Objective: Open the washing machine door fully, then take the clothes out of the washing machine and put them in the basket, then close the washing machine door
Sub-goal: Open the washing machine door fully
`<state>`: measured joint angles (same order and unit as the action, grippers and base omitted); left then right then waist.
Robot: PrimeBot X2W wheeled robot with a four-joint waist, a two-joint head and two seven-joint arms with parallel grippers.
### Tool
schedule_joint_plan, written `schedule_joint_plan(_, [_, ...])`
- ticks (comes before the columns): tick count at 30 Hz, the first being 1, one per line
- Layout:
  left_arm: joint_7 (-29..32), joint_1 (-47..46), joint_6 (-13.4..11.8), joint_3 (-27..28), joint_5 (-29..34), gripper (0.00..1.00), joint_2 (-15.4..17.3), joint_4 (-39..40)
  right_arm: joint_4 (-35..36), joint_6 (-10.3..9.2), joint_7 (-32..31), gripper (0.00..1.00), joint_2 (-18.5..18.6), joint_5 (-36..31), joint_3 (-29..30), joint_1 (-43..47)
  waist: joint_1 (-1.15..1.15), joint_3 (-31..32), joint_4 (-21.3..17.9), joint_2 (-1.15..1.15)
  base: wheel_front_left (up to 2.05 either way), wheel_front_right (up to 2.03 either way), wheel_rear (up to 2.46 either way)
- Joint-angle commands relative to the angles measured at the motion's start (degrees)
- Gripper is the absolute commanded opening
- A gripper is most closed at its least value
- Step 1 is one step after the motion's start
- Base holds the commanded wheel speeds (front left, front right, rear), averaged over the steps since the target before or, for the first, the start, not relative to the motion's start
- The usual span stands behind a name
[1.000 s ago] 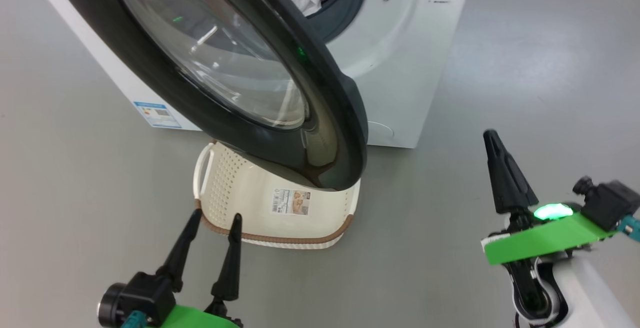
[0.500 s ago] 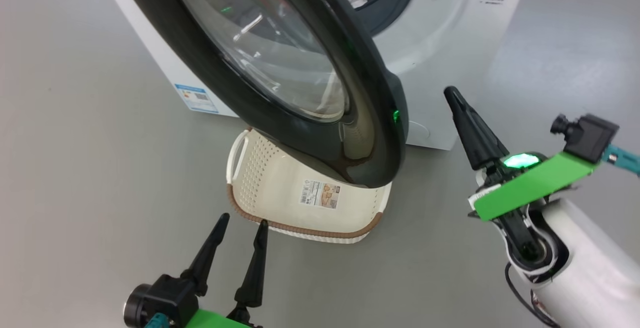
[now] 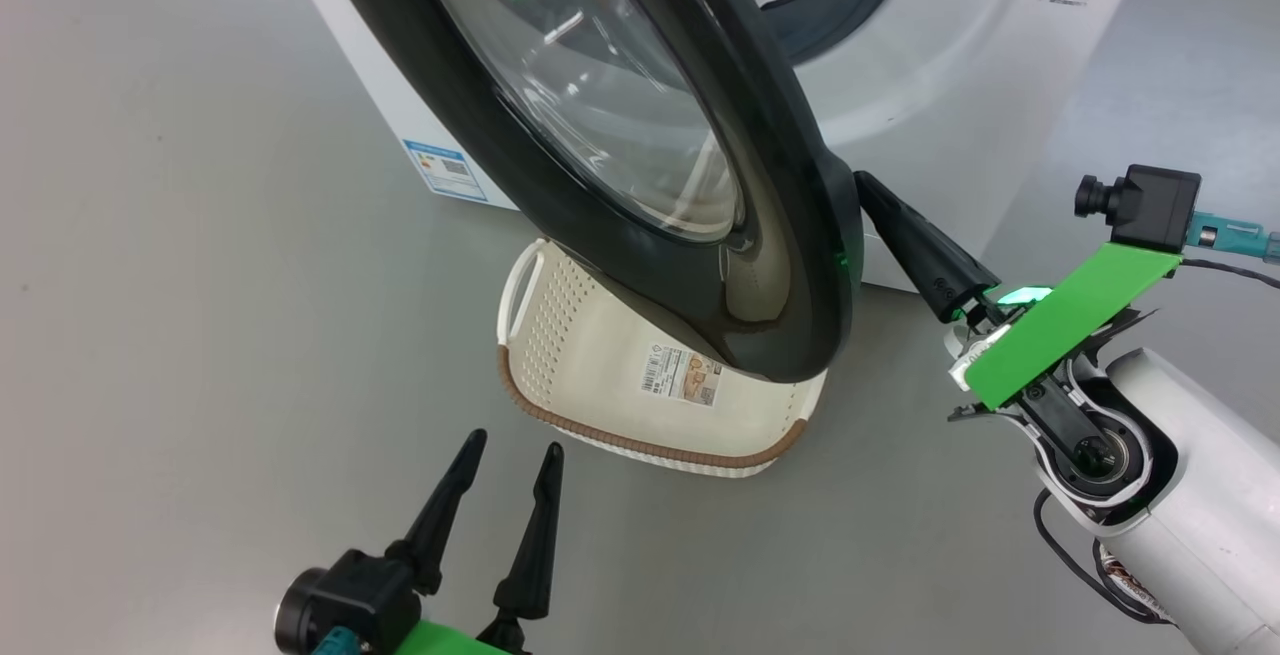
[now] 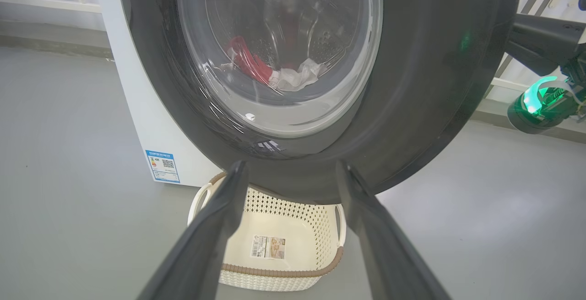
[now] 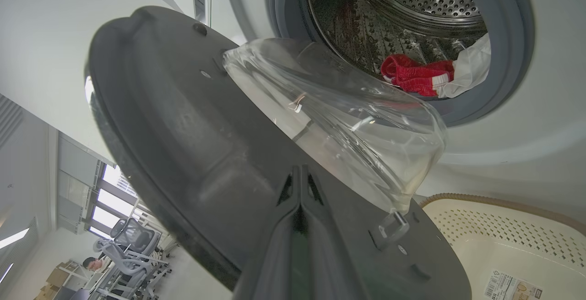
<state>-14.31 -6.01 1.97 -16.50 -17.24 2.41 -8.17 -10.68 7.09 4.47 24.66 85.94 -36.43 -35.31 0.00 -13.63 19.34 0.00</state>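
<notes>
Plainly open to trouble. Starting at the left: left gripper (image 3: 516, 440) spread wide, holding nothing, held level well above the floor, higher than the basket (image 3: 640, 447). Could knock the door if swung forward carelessly.

Further right, washing machine door (image 3: 620, 135) only part open, hanging above the far part of the basket. Might clip the basket's rim on the way round, or drift back toward shut if pushed off-centre.

At the door's free edge, right gripper (image 3: 868, 185) pressed together, pinching nothing, tip laid against the inner side of the black rim, or perhaps just shy of it; hard to judge contact from the head view. Could slip off the glossy rim mid-push, given so narrow a contact, and scrape the glass bowl.

Beyond, well apart from both grippers, clothes (image 5: 419, 78), red and white, at the front of the drum inside the washing machine (image 3: 900, 85); none in the basket.
</notes>
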Motion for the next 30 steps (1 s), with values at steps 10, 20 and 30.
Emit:
schedule_joint_plan(10, [-0.7, -0.2, -0.8, 1.3, -0.5, 1.0, 0.5, 1.4, 2.8, 0.4, -2.8, 0.0, -0.1, 3.1, -4.3, 1.2, 0.0, 2.6, 3.3, 0.0, 0.0, 0.0, 0.0])
schedule_joint_plan(20, [-0.7, 1.5, -1.2, 1.1, -0.3, 1.0, 0.5, 1.1, 3.3, 0.4, -4.2, 0.0, -1.1, 3.8, -6.8, 3.0, 0.0, 5.3, 7.1, 0.0, 0.0, 0.0, 0.0])
schedule_joint_plan(30, [-0.7, 2.6, -2.3, 1.6, -0.1, 1.0, 0.5, 1.0, 1.9, 0.4, -6.1, 0.0, -3.8, 3.7, -9.7, 3.1, 0.0, 6.5, 10.7, 0.0, 0.0, 0.0, 0.0])
